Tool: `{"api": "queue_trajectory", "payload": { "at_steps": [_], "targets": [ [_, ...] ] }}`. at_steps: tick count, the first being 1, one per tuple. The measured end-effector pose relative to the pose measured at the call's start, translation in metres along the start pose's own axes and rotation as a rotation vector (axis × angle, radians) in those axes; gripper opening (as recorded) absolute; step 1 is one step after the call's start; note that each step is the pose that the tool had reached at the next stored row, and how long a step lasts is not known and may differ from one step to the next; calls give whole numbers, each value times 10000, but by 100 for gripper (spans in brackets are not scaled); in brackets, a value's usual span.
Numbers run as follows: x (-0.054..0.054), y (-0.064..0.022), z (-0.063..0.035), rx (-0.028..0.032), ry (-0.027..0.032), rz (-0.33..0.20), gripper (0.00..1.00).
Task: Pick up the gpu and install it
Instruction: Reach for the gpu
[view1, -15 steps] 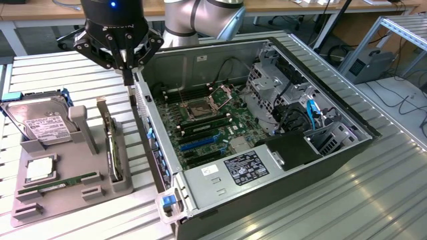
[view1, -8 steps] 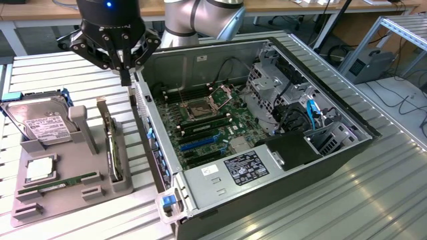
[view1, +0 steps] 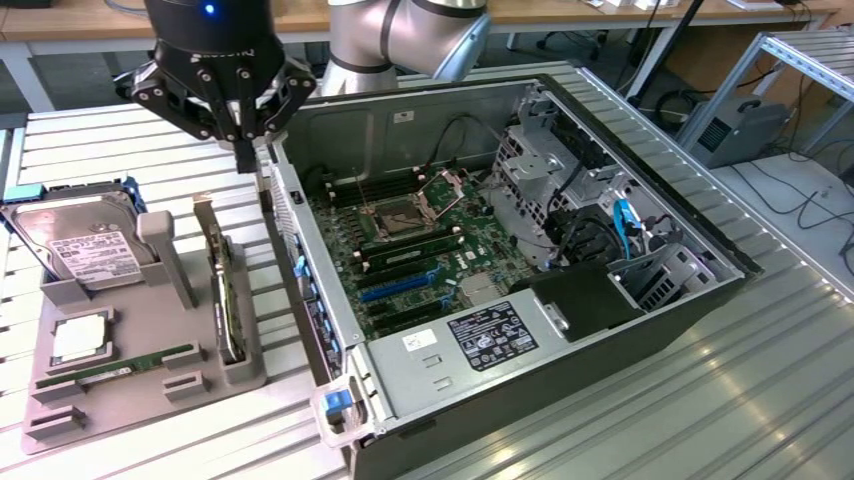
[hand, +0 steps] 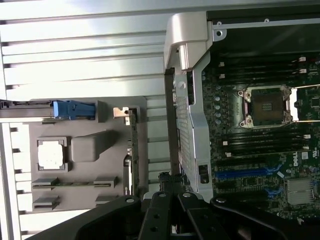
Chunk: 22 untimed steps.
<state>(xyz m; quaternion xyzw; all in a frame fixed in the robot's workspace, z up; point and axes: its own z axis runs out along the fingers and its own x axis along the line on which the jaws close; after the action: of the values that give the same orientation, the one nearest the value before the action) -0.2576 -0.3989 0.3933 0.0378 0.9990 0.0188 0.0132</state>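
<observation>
Pincer (view1: 247, 152) closed on nothing, hovering btw tray (view1: 127, 402) & PC case (view1: 601, 400); gpu (view1: 224, 300) on edge in tray, not yet picked.

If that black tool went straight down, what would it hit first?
The tool would likely meet the edge of the open grey computer case's perforated wall, or the slatted metal table beside it; depth unclear.
</observation>
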Motion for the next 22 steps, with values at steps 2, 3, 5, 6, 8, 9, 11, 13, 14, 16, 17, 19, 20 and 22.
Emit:
{"api": "queue_trajectory", "payload": {
  "at_steps": [2,3,5,6,8,9,11,13,14,16,17,19,20,22],
  "targets": [
    [11,-1,-1,1,1,0,11],
    [17,-1,-1,1,0,0,11],
    [28,-2,-1,1,0,0,11],
    [35,-3,-1,1,0,0,11],
    [45,-4,-1,2,0,0,11],
    [49,-4,-2,2,1,0,11],
    [60,-5,-2,3,0,0,11],
    [69,-5,-2,4,0,0,11],
    [74,-6,-2,4,0,0,11],
    [85,-7,-3,5,0,0,11],
    [90,-7,-3,5,0,0,11],
    [99,-8,-3,6,0,0,11],
    [104,-8,-3,6,0,0,11],
    [116,-9,-4,8,1,0,11]
  ]
}}
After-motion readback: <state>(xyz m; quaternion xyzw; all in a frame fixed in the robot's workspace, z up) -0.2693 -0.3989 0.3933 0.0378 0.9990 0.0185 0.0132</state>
